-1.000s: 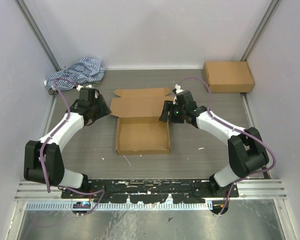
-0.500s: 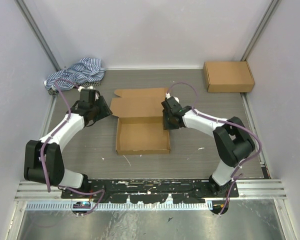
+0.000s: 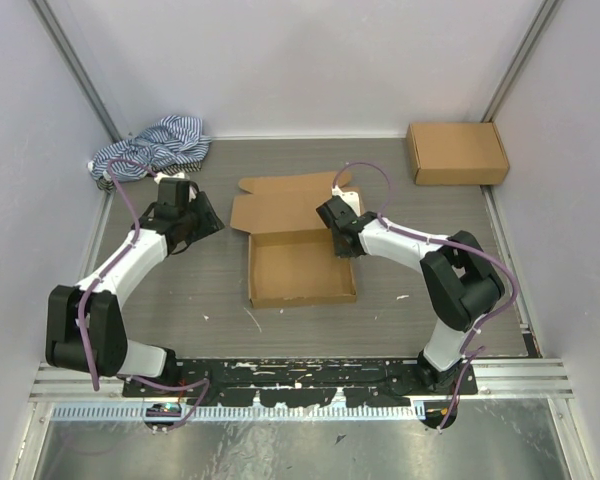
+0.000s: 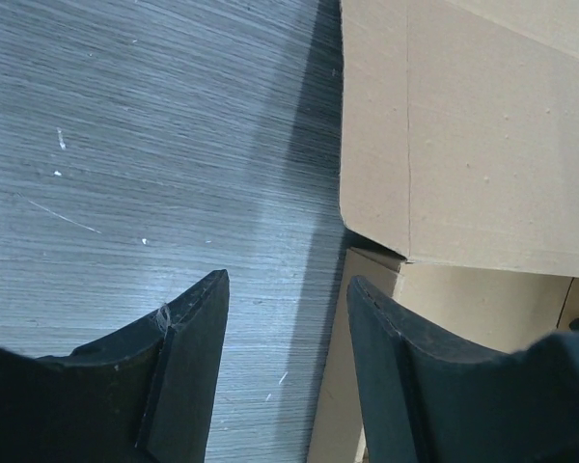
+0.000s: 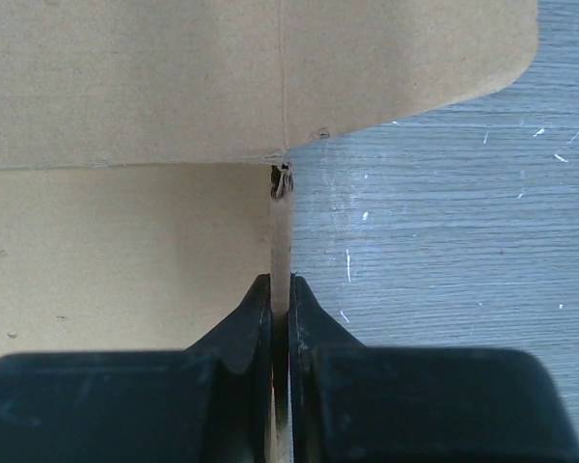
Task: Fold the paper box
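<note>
The paper box [image 3: 300,268] lies in the middle of the table as a shallow brown tray, its lid [image 3: 285,208] laid open and flat behind it. My right gripper [image 3: 342,244] is shut on the tray's right wall near the back corner. In the right wrist view that thin wall edge [image 5: 281,231] stands pinched between the black fingertips of the right gripper [image 5: 280,282]. My left gripper [image 3: 211,222] hangs open just left of the lid's left corner. In the left wrist view the left gripper [image 4: 288,280] holds only bare table, with the box's [image 4: 463,145] corner beside its right finger.
A second, closed brown cardboard box [image 3: 457,152] sits at the back right by the wall. A blue-and-white striped cloth [image 3: 152,145] is bunched at the back left. Side walls hem the table, and a metal rail [image 3: 300,372] runs along the near edge.
My right gripper has swung in and shut on the box's right wall. The box has slid a little to the right and turned slightly. The left gripper has hardly moved.
</note>
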Controlling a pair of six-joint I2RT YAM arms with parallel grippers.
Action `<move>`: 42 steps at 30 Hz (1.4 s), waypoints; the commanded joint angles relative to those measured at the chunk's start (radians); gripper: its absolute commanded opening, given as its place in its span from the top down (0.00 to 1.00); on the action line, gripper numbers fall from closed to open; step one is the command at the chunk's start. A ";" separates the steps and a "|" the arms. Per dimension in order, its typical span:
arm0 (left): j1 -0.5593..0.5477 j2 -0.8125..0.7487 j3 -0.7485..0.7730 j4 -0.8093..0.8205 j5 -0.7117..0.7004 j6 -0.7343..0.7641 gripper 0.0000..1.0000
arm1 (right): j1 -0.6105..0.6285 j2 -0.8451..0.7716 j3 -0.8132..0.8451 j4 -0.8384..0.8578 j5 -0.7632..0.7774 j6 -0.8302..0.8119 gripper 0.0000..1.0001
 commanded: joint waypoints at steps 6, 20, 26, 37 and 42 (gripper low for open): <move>0.000 0.032 -0.005 0.046 0.068 0.010 0.40 | -0.002 -0.004 0.019 0.044 0.018 -0.065 0.84; 0.001 0.241 0.146 0.130 0.192 -0.042 0.38 | -0.139 -0.228 0.038 0.050 -0.124 -0.061 0.08; 0.000 0.341 0.218 0.163 0.253 -0.074 0.38 | -0.196 -0.333 0.023 0.036 -0.145 -0.067 0.08; 0.000 0.495 0.340 0.121 0.276 -0.078 0.43 | -0.232 -0.422 -0.033 0.031 -0.160 -0.044 0.08; 0.000 0.517 0.350 0.180 0.310 -0.102 0.48 | -0.243 -0.420 -0.045 0.031 -0.171 -0.043 0.08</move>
